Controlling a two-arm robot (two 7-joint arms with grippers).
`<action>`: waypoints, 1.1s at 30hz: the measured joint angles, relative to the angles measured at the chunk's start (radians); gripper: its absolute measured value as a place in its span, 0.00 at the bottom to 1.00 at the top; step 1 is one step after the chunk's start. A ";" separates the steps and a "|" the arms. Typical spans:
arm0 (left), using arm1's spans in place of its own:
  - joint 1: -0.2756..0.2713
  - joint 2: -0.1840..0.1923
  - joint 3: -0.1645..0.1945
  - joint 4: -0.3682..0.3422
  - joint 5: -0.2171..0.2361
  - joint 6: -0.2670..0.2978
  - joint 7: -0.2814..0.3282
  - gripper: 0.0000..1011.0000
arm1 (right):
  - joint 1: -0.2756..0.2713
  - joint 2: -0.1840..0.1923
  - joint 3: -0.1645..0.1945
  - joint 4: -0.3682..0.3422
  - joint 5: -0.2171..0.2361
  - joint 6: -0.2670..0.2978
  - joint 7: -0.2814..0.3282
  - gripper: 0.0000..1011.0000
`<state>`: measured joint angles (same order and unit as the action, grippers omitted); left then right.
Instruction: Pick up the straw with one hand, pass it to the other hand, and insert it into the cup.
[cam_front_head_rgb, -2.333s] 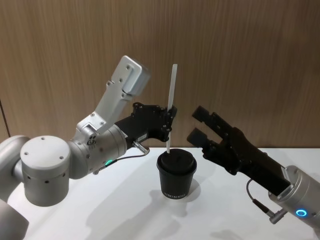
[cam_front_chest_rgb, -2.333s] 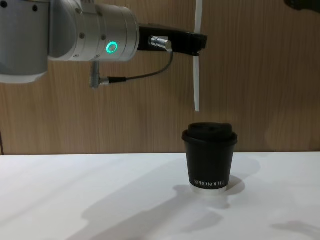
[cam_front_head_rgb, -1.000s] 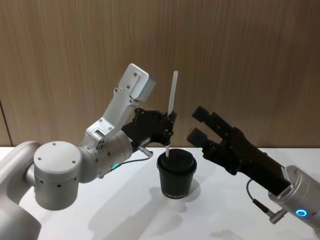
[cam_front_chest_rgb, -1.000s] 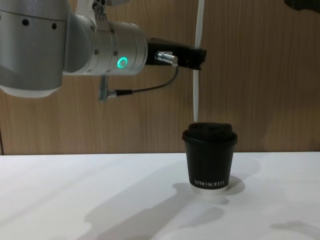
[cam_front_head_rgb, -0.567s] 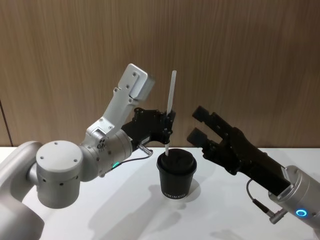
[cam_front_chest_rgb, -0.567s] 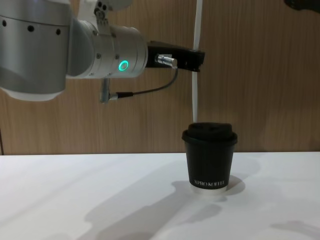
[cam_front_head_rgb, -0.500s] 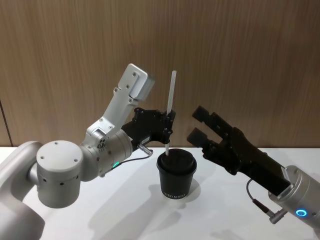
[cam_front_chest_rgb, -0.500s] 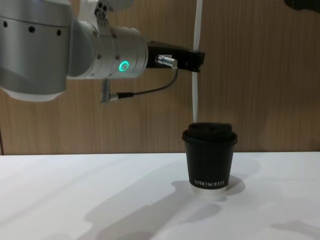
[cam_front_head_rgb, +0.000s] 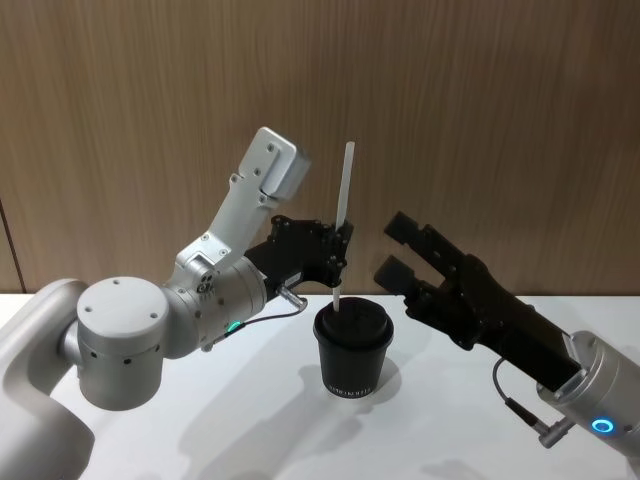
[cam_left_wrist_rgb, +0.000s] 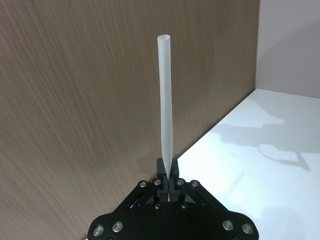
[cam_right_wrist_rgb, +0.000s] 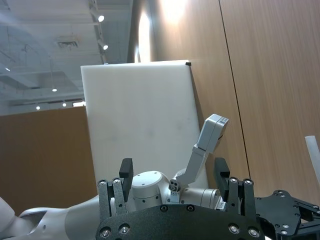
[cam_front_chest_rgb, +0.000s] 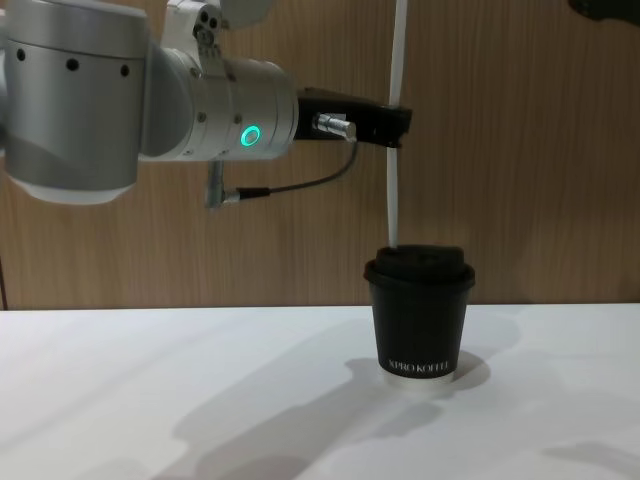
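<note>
White straw (cam_front_head_rgb: 342, 225) stands pinched upright in the left tool (cam_front_head_rgb: 338, 243), tip touching the cup (cam_front_head_rgb: 352, 349) lid. Right tool (cam_front_head_rgb: 398, 251) waits spread at three o'clock. Next, likely a release of the straw.

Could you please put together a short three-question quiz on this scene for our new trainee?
1. True or false: the straw is lying flat on the table.
2. Which gripper holds the straw? A) the left gripper B) the right gripper C) both at once
3. Fill in: the straw's lower end is at the black domed ____ of the cup.

Key
1. False: it stands close to upright above the cup, clamped partway along its length.
2. A: the left gripper is shut on it, while the right gripper hangs open beside the cup, to its right, holding nothing.
3. lid; in the chest view the tip meets the lid's top, left of its middle.
</note>
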<state>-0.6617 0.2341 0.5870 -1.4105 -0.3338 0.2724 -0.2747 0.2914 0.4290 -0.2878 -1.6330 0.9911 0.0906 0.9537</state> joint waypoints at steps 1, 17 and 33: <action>0.000 -0.001 0.000 0.001 0.000 0.000 -0.002 0.01 | 0.000 0.000 0.000 0.000 0.000 0.000 0.000 0.99; -0.005 -0.008 -0.006 0.014 0.007 0.014 -0.021 0.01 | 0.000 0.000 0.000 0.000 0.000 0.000 0.000 0.99; -0.006 -0.011 -0.008 0.018 0.011 0.020 -0.027 0.43 | 0.000 0.000 0.000 0.000 0.000 0.000 0.000 0.99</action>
<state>-0.6677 0.2235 0.5787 -1.3923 -0.3233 0.2925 -0.3013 0.2914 0.4289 -0.2877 -1.6330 0.9911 0.0906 0.9537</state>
